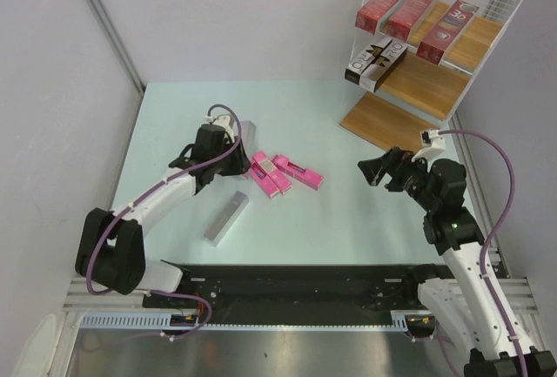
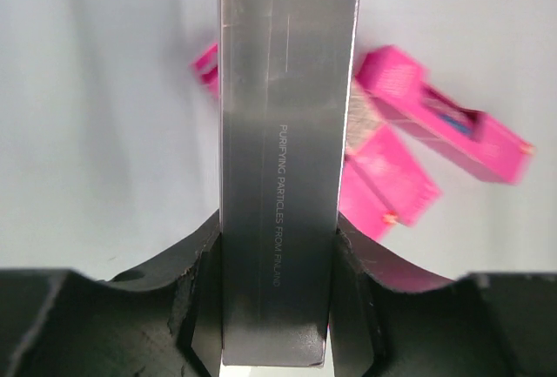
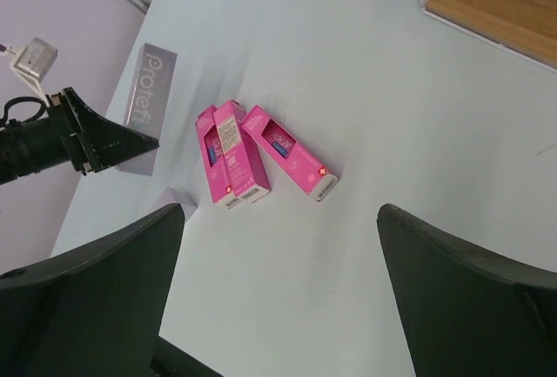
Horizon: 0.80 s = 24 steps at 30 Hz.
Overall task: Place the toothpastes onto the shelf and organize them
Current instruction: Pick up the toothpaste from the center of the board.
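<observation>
Pale table (image 1: 365,220), grey-walled booth. Item: silver carton (image 2: 287,177), clamped at one end by left gripper (image 1: 231,139), probably for carrying to shelf (image 1: 435,90). Right gripper (image 1: 381,168): jaws wide, empty, waiting near the shelf. Pink cartons (image 1: 283,174): grouped mid-table, unplaced.

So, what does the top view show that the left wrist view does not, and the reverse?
Only the top view: the shelf, three red cartons on its top board, a boxed carton on the middle board, a loose silver carton on the table, and the open right gripper.
Only the left wrist view: the print on the held carton, and the left gripper shut on its two sides.
Both: the held carton, the pink cartons and the table.
</observation>
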Tool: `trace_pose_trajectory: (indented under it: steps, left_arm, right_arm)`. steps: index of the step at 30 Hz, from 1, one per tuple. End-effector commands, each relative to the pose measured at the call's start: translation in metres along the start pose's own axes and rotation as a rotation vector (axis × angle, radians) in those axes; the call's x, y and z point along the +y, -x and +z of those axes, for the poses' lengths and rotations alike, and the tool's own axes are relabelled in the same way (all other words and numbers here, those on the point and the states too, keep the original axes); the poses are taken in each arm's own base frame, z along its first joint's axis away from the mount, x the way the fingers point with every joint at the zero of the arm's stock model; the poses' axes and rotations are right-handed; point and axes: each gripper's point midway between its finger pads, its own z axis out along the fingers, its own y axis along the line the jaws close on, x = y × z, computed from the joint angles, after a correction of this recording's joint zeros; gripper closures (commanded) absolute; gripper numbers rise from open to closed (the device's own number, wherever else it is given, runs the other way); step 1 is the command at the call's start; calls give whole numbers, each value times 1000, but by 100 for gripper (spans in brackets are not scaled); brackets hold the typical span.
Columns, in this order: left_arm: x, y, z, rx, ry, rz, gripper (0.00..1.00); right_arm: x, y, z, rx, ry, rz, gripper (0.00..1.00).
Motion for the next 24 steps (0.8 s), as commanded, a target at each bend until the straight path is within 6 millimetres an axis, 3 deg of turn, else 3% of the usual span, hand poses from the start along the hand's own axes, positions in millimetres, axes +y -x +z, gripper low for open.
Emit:
trace_pose_trajectory:
  steps: [1, 2, 4, 5, 12, 19, 24]
  left_arm:
    - [-92, 44, -36, -116, -411, 98, 82]
    - [-114, 43, -45, -113, -517, 122, 83]
    - [-137, 42, -52, -108, -623, 124, 85]
    - [-159, 43, -66, -119, -751, 147, 85]
    - [-238, 27, -121, -83, -1177, 212, 86]
    - [-293, 0, -150, 12, -1390, 304, 86]
    - [-306, -4, -165, 21, -1463, 303, 85]
  right_arm:
    - [16, 7, 4, -17, 80, 1, 1]
    - [17, 5, 5, -3, 93, 7, 1]
    - [23, 5, 6, 0, 119, 24, 1]
    - [26, 4, 6, 10, 138, 29, 1]
    - [50, 4, 7, 41, 266, 57, 0]
    - [87, 9, -3, 32, 456, -6, 0]
    - [98, 3, -5, 46, 500, -29, 0]
